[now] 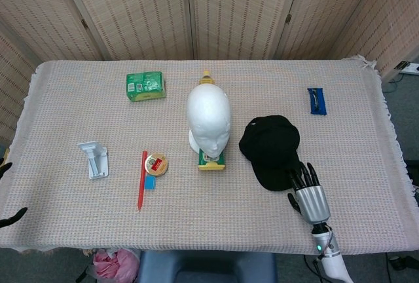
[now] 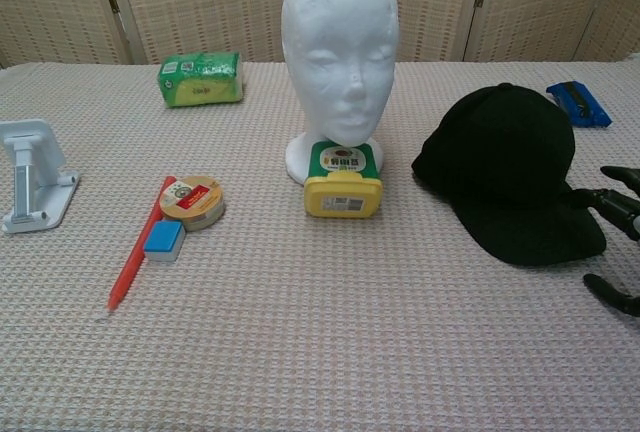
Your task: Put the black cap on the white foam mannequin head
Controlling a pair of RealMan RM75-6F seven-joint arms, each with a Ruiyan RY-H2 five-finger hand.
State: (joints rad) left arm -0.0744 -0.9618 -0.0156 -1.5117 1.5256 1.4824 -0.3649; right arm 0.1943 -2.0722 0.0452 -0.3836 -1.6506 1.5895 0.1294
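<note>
The right hand (image 1: 309,193), fingers spread and holding nothing, hovers at the black cap (image 1: 271,149) brim, perhaps touching it.

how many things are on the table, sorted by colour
white: 2, foam mannequin head, phone stand
black: 1, cap
green: 1, packet
yellow-green: 1, container
red: 1, pen
blue: 2, eraser, pouch
tan: 1, tape roll
unclear: 1, yellow-topped item behind the head
total: 10
</note>
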